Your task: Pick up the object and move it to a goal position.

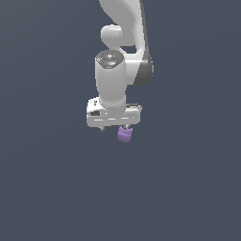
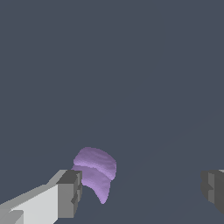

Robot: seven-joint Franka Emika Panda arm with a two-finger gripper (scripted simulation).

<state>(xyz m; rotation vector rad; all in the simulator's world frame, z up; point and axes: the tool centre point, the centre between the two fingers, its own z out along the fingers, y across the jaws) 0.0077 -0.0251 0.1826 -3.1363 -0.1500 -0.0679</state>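
Note:
The object [image 1: 124, 134] is a small light-purple blocky piece with a notched top, resting on the dark grey-blue floor. My white gripper [image 1: 114, 127] hangs straight down just above it, and the piece lies under the end of the hand toward the exterior view's right. In the wrist view the gripper [image 2: 140, 192] is open wide and empty. The object [image 2: 95, 171] lies inside the gap, right beside one grey fingertip [image 2: 69, 193] and far from the other fingertip [image 2: 213, 189]. I cannot tell whether it touches the near fingertip.
The plain dark grey-blue floor [image 1: 188, 188] fills both views. The white arm [image 1: 123, 28] rises behind the hand. No goal marker shows.

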